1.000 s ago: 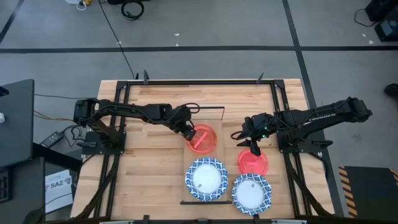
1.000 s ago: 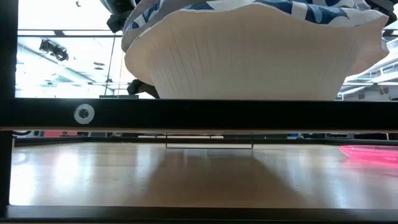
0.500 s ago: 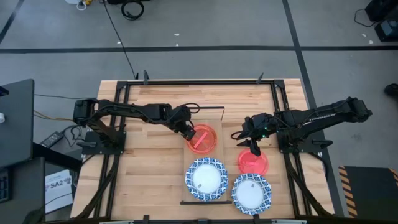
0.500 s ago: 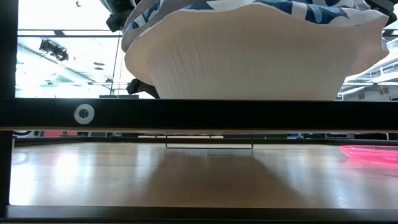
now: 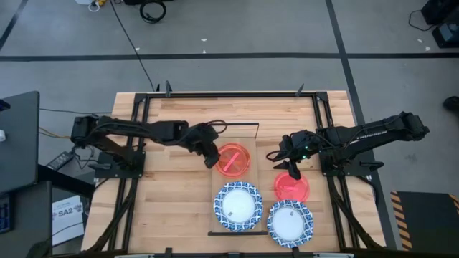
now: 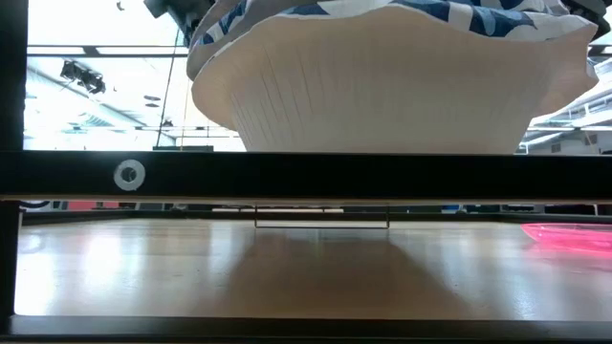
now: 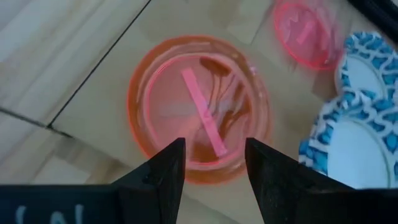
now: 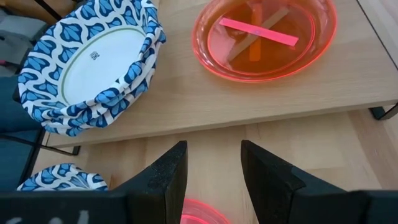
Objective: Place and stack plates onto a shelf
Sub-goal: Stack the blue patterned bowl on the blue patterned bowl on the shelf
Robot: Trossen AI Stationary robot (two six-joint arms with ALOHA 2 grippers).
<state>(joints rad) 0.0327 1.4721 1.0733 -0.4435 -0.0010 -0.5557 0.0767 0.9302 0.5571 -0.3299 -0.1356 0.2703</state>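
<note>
The left gripper (image 5: 211, 159) hangs with fingers spread, empty, just beside the red plate (image 5: 233, 159) on the shelf (image 5: 247, 143). The right gripper (image 5: 293, 172), fingers parted, hovers over another red plate (image 5: 292, 188).

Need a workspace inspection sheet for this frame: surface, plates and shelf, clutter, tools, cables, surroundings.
Surface: light wooden tabletop in a black frame.
Job's things: long light-wood shelf board carries a translucent red-pink plate and a white plate with blue patterned rim. A second red-pink plate and a second blue-rimmed plate lie on the tabletop.
Clutter: pink strip and orange stick inside the shelf's red-pink plate.
Grippers: left tool open, empty, beside the shelf's red-pink plate. Right tool over the second red-pink plate's rim.
Cables: black cables on the floor beyond the table.
Surroundings: grey floor with dark lines; nobody seen.
</note>
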